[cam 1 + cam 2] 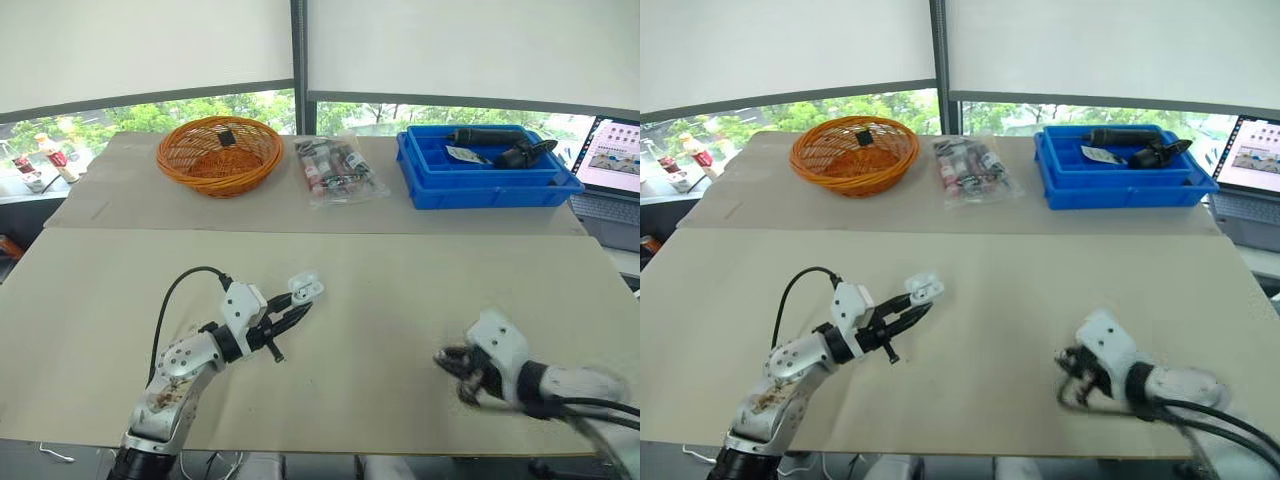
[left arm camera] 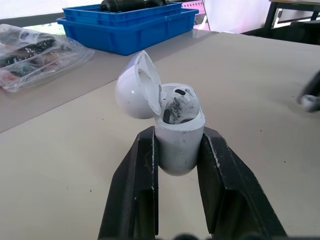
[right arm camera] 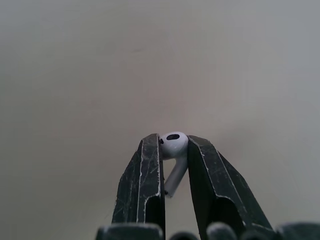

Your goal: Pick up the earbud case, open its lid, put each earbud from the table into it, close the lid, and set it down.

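Over the near part of the table [image 1: 400,300], our left gripper [image 1: 292,312] has its two black fingers pressed against the sides of the earbud case [image 2: 179,145], holding it upright and clear of the surface. The lid [image 2: 136,87] is swung back on its hinge, so the wells face up and out toward our other arm. One earbud [image 2: 176,107] appears to sit in the case already, though grime makes that hard to confirm. We judge the case is held this way to give the second bud an open path in.

Well apart from it, our right gripper [image 1: 455,362] is nearly closed, pinching the other earbud [image 3: 173,145] by its head with the stem hanging down between the fingers. That suits a stem-first drop into the free well, but the pinch looks slight, so it could slip.

We are working on a plain beige board. Along its far side stand an orange basket [image 1: 219,153], a clear bag of small items [image 1: 338,170] and a blue tray [image 1: 485,175], with a laptop [image 1: 612,160] beside it. Beyond are windows with greenery outside.
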Robot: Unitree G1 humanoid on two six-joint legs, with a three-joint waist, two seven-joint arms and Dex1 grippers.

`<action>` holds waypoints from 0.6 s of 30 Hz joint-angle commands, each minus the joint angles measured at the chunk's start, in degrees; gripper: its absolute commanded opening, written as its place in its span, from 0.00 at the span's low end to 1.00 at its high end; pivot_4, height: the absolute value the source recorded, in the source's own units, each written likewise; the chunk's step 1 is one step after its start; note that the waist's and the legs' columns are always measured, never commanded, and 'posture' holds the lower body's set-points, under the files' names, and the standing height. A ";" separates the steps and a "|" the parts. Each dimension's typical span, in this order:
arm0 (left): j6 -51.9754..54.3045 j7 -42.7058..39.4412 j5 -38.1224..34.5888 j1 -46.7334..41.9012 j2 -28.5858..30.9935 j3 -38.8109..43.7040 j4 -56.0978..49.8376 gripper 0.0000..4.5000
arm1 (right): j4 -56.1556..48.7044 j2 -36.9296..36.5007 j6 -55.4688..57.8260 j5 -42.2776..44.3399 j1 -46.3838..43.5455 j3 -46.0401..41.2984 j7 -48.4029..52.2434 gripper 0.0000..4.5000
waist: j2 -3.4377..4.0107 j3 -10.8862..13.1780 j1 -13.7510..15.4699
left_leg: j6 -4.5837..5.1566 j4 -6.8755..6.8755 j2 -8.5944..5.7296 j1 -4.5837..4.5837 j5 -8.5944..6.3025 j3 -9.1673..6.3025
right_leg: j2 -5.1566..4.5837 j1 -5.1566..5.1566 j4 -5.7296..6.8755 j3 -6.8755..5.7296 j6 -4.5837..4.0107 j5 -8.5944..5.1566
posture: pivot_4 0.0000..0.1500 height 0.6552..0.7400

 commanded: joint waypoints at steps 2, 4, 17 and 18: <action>1.48 0.70 -1.81 1.94 0.58 0.77 -5.35 0.13 | 4.88 -6.12 -19.16 -2.50 3.65 -2.75 14.64 0.07 | -0.14 0.04 0.03 | 0.00 0.00 -0.01 0.01 0.00 0.01 | -0.01 0.05 -0.02 0.02 0.00 0.00 | 1.00 0.92; 2.26 0.86 -2.09 2.91 0.71 0.76 -6.59 0.13 | 7.43 -7.67 -26.21 -4.54 4.44 -1.76 18.04 0.07 | -0.14 0.04 0.06 | 0.00 0.01 -0.01 0.01 0.00 0.01 | -0.02 0.04 -0.02 0.02 0.00 0.00 | 1.00 0.92; 4.39 1.45 -3.30 4.57 2.41 1.49 -9.59 0.13 | 11.83 -7.11 -34.47 -9.96 -3.80 8.08 20.81 0.07 | -0.16 0.05 0.20 | -0.01 0.01 -0.01 0.06 0.01 0.01 | -0.04 0.04 0.03 0.05 -0.01 0.01 | 1.00 0.92; 4.47 1.48 -3.27 4.50 2.42 1.43 -9.59 0.13 | 11.96 -7.21 -34.48 -10.13 -4.16 8.57 20.93 0.07 | -0.15 0.05 0.22 | -0.01 0.01 -0.01 0.06 0.01 0.01 | -0.03 0.04 0.03 0.04 -0.01 0.01 | 1.00 0.92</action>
